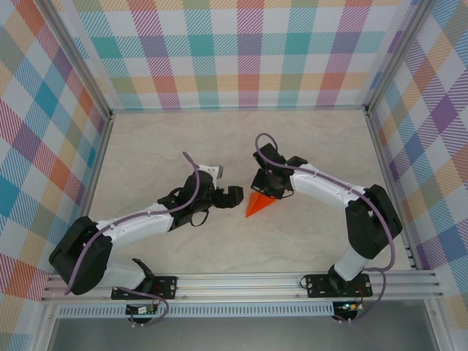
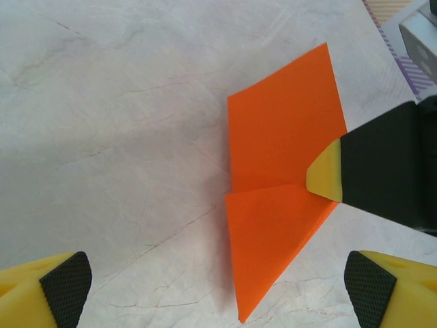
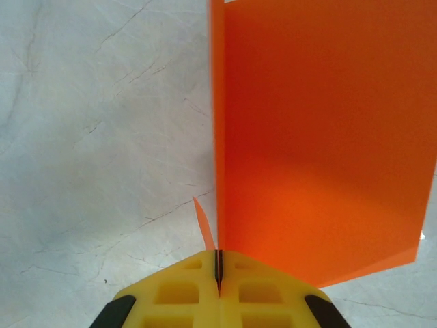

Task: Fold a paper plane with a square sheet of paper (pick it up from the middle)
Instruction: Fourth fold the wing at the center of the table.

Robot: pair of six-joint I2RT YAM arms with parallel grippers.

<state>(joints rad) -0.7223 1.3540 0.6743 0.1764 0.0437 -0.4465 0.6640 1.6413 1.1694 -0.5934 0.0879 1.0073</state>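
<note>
The square sheet of paper is bright orange and folded into a pointed wedge held up off the table; its tip points toward the near left. In the left wrist view the paper shows a crease across its middle, and its point lies between my left fingers. My left gripper is open and holds nothing; it sits just left of the paper. My right gripper is over the wide end, and its yellow fingertip rests at the paper's right edge. Seen from the right wrist, the right gripper is shut, with the paper coming out of the closed slit.
The pale marbled tabletop is walled by plaid panels at the back and sides. An aluminium rail runs along the near edge, carrying both arm bases.
</note>
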